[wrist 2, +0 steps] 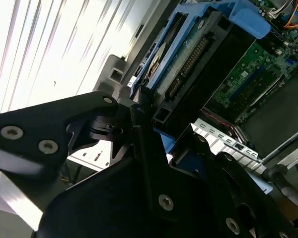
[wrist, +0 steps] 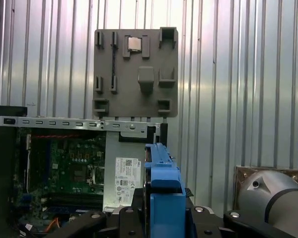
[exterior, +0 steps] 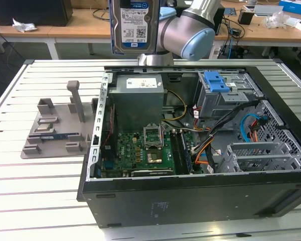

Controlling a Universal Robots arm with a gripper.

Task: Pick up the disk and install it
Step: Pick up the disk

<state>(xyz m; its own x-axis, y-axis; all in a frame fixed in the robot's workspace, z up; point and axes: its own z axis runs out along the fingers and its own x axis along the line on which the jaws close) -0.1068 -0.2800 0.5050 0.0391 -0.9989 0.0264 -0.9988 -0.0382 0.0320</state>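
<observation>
Silver-metal with blue side rails, the disk (exterior: 134,25) is hanging upright above the far edge of the open computer case (exterior: 190,201), over the case's grey power supply (exterior: 135,108). Its holder, the black gripper (wrist: 161,212), is clamping the disk firmly, well clear of the case

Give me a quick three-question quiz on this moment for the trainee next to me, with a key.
1. True or false: the disk is held in the air, not yet in the drive cage.
2. Multiple choice: relative to the computer case, the grey parts tray lies A) inside it; B) beside it on the slatted table, toward the exterior view's left; C) on top of the disk.
3. Fill in: the gripper is shut on the ____.
Key: 1 true; 2 B; 3 disk.
</observation>
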